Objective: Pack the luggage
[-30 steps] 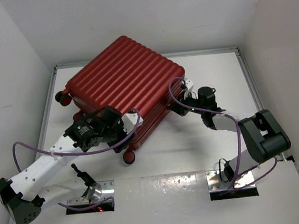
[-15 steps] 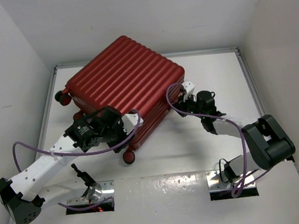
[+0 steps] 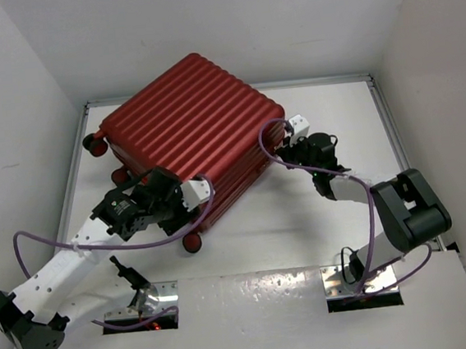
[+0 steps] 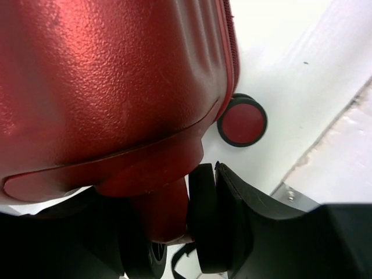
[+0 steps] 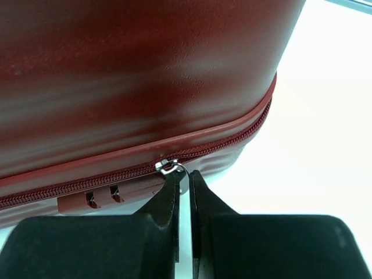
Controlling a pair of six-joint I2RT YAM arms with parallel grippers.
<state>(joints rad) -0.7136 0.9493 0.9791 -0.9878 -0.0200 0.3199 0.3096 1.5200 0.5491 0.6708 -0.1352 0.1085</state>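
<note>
The luggage [image 3: 187,121], a dark red ribbed hard-shell suitcase, lies flat and closed on the white table. My left gripper [image 3: 179,214] is at its near left corner. In the left wrist view the gripper [image 4: 157,226] is shut on the red wheel mount [image 4: 165,215], with one black pad [image 4: 203,224] pressed against its side. A small wheel [image 4: 242,120] shows beyond. My right gripper [image 3: 286,143] is at the suitcase's right side. In the right wrist view the gripper [image 5: 183,177] is shut on the silver zipper pull [image 5: 168,167], on the closed zipper near the corner.
White walls close in the table on the left, back and right. A metal rail [image 3: 74,169] runs along the left edge. Purple cables [image 3: 140,243] loop off both arms. Two metal base plates [image 3: 363,281] sit at the near edge.
The suitcase has shifted a little to the left and back. My left gripper moved left with the corner it holds. My right gripper stayed shut at the right side, moving slightly back.
</note>
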